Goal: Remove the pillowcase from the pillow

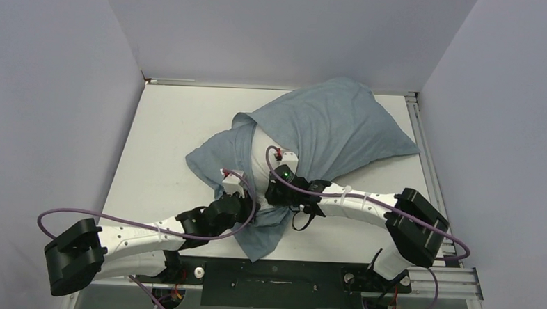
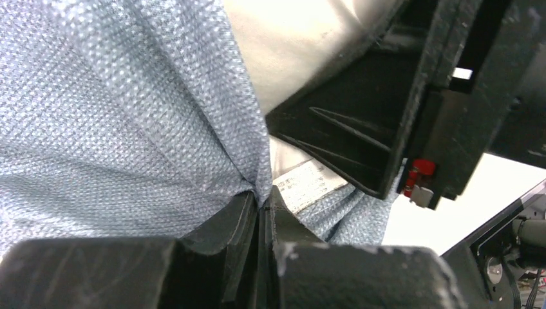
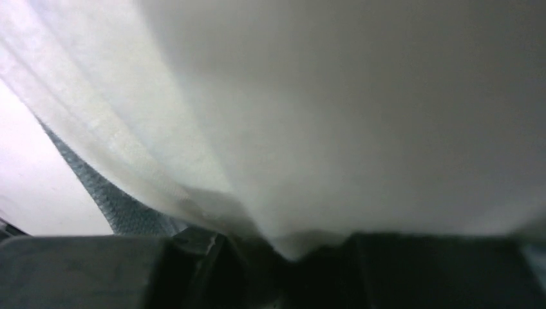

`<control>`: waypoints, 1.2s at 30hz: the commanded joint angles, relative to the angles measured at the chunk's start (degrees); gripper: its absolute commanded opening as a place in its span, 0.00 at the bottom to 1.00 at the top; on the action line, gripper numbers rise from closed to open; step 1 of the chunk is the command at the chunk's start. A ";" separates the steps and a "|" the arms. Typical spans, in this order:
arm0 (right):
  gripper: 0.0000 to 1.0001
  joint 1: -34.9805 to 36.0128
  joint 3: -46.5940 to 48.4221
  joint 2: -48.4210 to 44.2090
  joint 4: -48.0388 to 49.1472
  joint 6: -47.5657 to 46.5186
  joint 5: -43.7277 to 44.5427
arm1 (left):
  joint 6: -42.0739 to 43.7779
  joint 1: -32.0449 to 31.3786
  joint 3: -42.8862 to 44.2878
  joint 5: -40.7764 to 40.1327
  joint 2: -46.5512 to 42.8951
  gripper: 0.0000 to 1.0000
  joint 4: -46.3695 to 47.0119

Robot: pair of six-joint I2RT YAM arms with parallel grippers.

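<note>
**At the sack's near mouth: one arm on cloth, one on cushion**

Nearest the arm bases, the left gripper (image 2: 263,207) has its two black fingers pressed tight together on a pinched fold of the grey-blue woven cloth pillowcase (image 2: 116,109). The pinch sits close beside a small white sewn-in label (image 2: 308,185). That spot looks chosen because it is at the open hem, where slack cloth can be drawn off.

Just beside it and slightly farther in, the right gripper (image 3: 291,250) is clamped on a bunched corner of the plump white fabric pillow (image 3: 354,96), which fills its wrist view. The split hold reads as deliberate: one arm anchors the cushion while the other peels the cover away, so the two should pull apart.

Farther out in the overhead view, the loose open end lies rumpled on the flat white table (image 1: 167,122), and a strip of white shows in the mouth. Beyond that, most of the cushion is inside the cover, lying diagonally toward the far right corner. Only the plain grey-blue face is visible. The removal looks barely begun.
</note>
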 commanded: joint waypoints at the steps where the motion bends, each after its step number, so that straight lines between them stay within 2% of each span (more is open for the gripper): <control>1: 0.10 -3.16 1.92 2.14 14.10 -0.50 -5.77 | -0.55 -0.35 -0.65 2.73 -0.95 0.00 3.36; 4: 0.05 -4.62 4.38 2.64 17.91 -0.42 -8.28 | -0.55 -0.40 -0.65 3.47 -0.61 0.00 3.76; 13: 0.05 -9.52 10.98 1.70 30.36 0.52 -12.46 | -0.21 -0.78 -0.10 4.56 1.81 0.00 5.15; 18: 0.05 -12.34 15.38 1.76 33.85 1.85 -14.65 | -0.02 -0.89 0.57 4.56 3.66 0.00 5.02; 30: 0.05 -18.43 16.31 0.31 46.91 11.51 -20.63 | 0.27 -0.88 2.84 1.46 7.02 0.00 1.79; 36: 0.05 -19.49 15.98 -1.83 47.71 13.98 -26.60 | -0.28 -0.69 4.10 -1.33 8.02 0.00 -0.53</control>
